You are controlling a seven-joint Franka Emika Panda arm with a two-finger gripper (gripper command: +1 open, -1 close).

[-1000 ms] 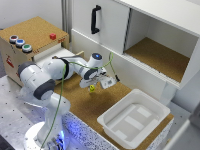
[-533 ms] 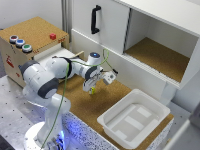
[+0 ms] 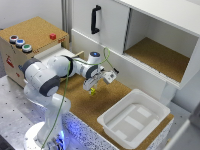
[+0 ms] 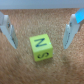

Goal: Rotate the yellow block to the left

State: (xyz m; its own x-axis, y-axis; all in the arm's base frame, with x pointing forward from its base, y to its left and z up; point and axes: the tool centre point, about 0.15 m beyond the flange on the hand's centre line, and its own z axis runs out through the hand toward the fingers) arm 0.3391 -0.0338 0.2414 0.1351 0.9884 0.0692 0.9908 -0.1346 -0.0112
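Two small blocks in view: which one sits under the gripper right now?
The yellow block, on the cork floor between the open fingers. The small red block sits far off, atop the wooden box.

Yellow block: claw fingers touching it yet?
Apart. Wrist view shows cork mat on both sides of the yellow block, between it and the open claw fingers.

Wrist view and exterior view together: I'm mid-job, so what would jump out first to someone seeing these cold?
First, the yellow block, a bright cube with dark marks, lying on the cork surface between the open fingers of the gripper, untouched. In the exterior view, the white arm hangs its gripper just above that block near the middle of the cork. A white tray sits toward the exterior view's right, and a small red block tops the cork box at its left.
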